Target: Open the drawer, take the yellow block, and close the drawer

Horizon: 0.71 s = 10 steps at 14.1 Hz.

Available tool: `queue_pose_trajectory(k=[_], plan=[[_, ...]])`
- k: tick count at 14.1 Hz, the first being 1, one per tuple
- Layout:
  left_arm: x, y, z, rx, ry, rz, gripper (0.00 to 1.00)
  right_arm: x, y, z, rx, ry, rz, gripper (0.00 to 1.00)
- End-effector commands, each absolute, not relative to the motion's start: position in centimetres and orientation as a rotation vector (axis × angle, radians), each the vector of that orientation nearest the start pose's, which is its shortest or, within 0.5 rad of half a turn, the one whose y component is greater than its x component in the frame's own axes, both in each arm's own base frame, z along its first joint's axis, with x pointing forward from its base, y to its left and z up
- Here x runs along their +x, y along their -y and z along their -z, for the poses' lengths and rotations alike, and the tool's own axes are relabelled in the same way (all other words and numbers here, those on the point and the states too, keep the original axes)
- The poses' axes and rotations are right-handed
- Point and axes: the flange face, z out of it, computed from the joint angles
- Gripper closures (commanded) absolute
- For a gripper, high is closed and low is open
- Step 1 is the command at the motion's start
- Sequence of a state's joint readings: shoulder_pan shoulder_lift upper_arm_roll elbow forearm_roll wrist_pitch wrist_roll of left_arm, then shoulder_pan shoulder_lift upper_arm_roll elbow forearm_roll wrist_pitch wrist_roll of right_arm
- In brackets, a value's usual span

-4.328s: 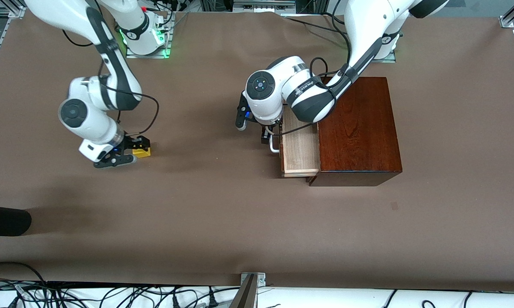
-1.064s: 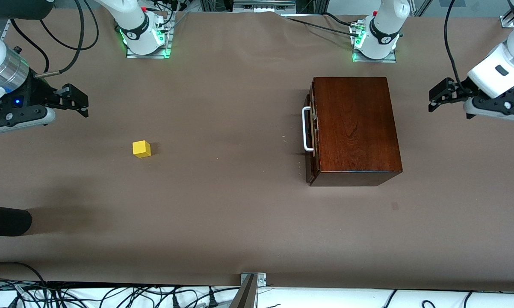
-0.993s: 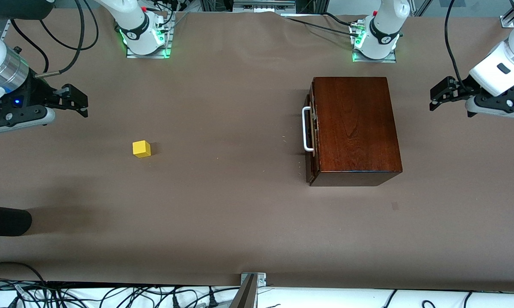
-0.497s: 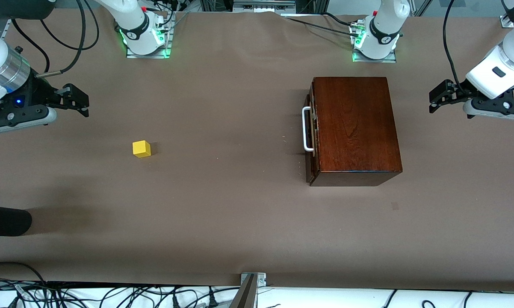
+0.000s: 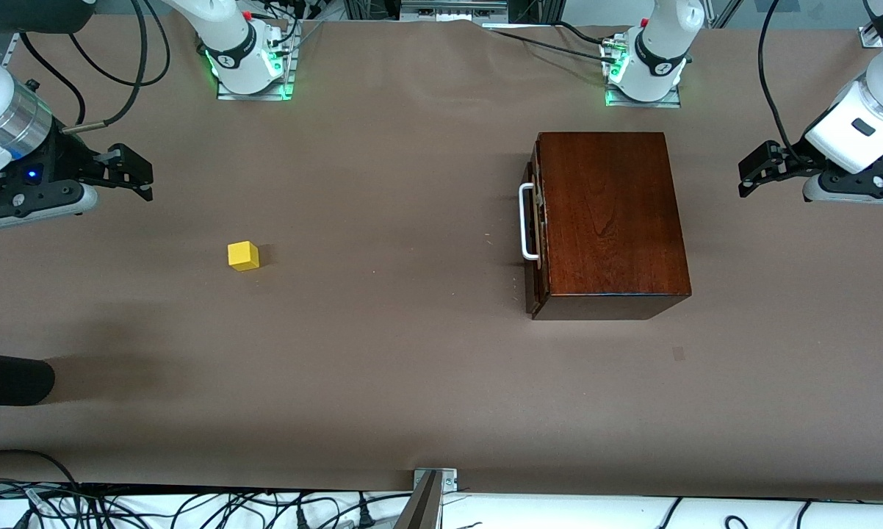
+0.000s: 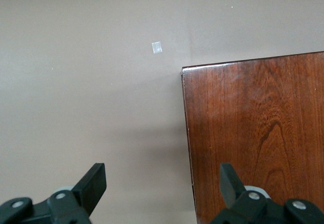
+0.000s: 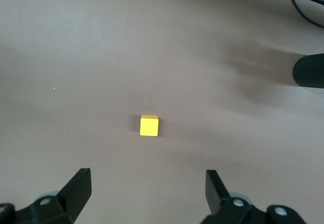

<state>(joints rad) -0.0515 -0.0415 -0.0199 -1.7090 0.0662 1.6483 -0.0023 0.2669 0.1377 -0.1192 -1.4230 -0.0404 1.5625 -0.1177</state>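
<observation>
Both arms have pulled back since the drawer shut; the yellow block sits alone on the tabletop, well apart from the open, empty right claw and left claw.

Drawer shut, yellow block alone on table

The desk is a plain, matte brown. On it the yellow block is bright yellow with plain faces. The wooden box is glossy dark reddish-brown with darker wavy grain lines over its top; the drawer front is dark, and its bar handle is white. A small pale square patch marks the desk near the box. Both arms are white with black gripper parts; green lights glow at their bases.
</observation>
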Motion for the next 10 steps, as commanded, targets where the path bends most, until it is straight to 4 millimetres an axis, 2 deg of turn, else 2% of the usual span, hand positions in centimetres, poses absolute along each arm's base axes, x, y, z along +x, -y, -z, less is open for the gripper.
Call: queue_pose_trajectory(k=[1,5,9,10], plan=[[54.1,3.2,-59.0,-3.088,-0.104,-0.009,0.00,58.6,-8.7,-62.2,-3.174,0.440,0.003,0.00],[54.8,3.8,-58.5,-3.117,-0.104,-0.022,0.00,58.6,-8.7,-62.2,-3.174,0.438,0.002,0.00],[55.3,4.2,-59.4,-3.116,-0.108,-0.020,0.00,58.6,-8.7,-62.2,-3.174,0.438,0.002,0.00],[55.8,4.2,-59.2,-3.116,-0.108,-0.027,0.00,58.6,-8.6,-62.2,-3.173,0.438,0.002,0.00]])
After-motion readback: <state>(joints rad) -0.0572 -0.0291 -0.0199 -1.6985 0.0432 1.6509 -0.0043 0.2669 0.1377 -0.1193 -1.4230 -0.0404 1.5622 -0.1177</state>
